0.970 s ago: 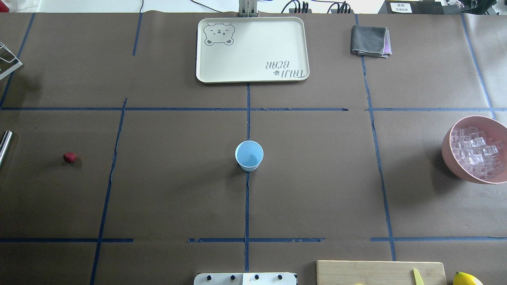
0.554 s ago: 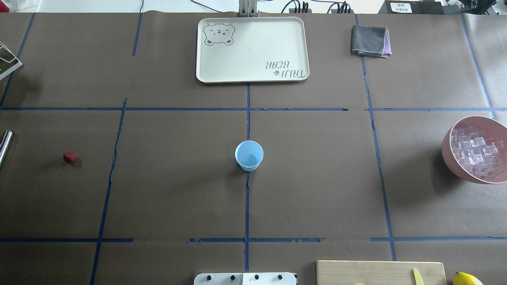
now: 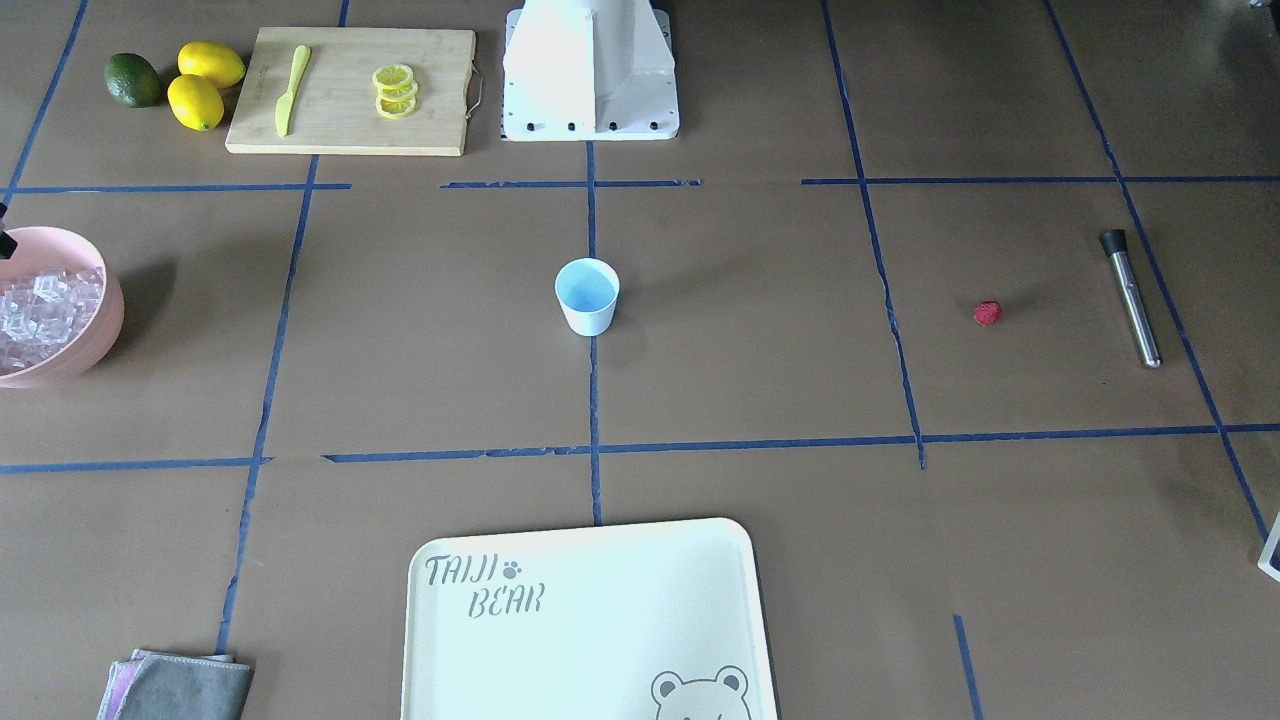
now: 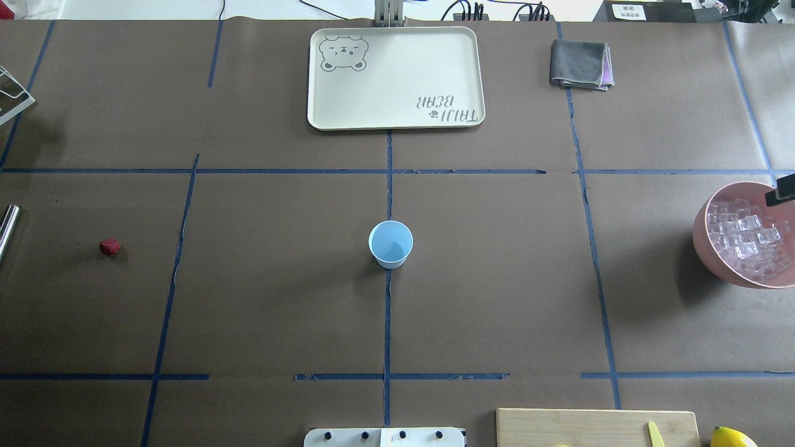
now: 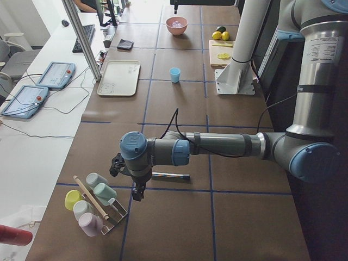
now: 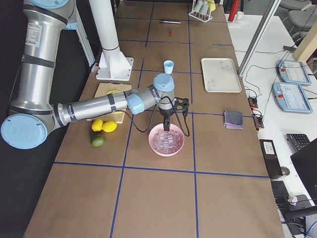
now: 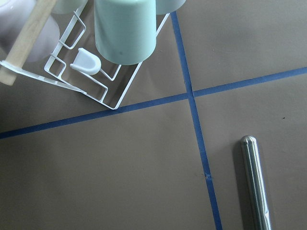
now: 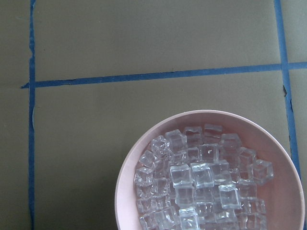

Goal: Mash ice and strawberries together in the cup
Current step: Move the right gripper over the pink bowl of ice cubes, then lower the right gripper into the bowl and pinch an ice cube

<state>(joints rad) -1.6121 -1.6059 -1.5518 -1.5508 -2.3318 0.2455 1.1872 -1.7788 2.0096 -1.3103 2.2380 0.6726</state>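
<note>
Above the ice [image 8: 201, 187], right tool [image 6: 167, 129], opening unclear

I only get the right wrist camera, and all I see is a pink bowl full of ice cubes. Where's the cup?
Observer: The cup stands upright and empty in the middle of the table, well apart from your pink bowl.
Operator: Where's the strawberry hiding?
Observer: The strawberry lies on the robot's left side, near a metal rod.
Operator: Is my end effector above the ice?
Observer: Yes, the right end effector hangs over the bowl, near its rim. I cannot tell if it's open.
</note>
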